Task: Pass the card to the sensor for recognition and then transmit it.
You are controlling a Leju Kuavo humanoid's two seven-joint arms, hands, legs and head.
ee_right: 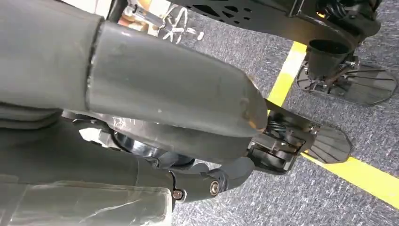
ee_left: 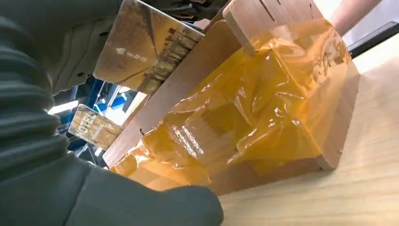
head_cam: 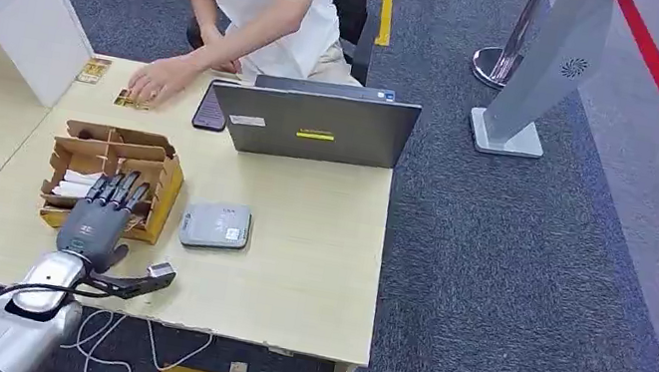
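Left hand (head_cam: 104, 209) at the wooden slotted card box (head_cam: 132, 163)
Its dark fingers reach over the box on the pale wooden table (head_cam: 293, 261); whether they pinch the brown printed card (ee_left: 141, 47) is unclear. Right hand (ee_right: 155, 89) hangs, its grasp unclear.

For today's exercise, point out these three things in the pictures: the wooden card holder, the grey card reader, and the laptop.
wooden card holder (head_cam: 163, 180): head view, on its right side wall.
grey card reader (head_cam: 215, 226): head view, middle of its top face.
laptop (head_cam: 315, 125): head view, back of its open lid.

Head view high, looking down over table (head_cam: 316, 244), left wrist view close against wooden box (ee_left: 282, 94), right wrist view facing floor (ee_right: 357, 122)
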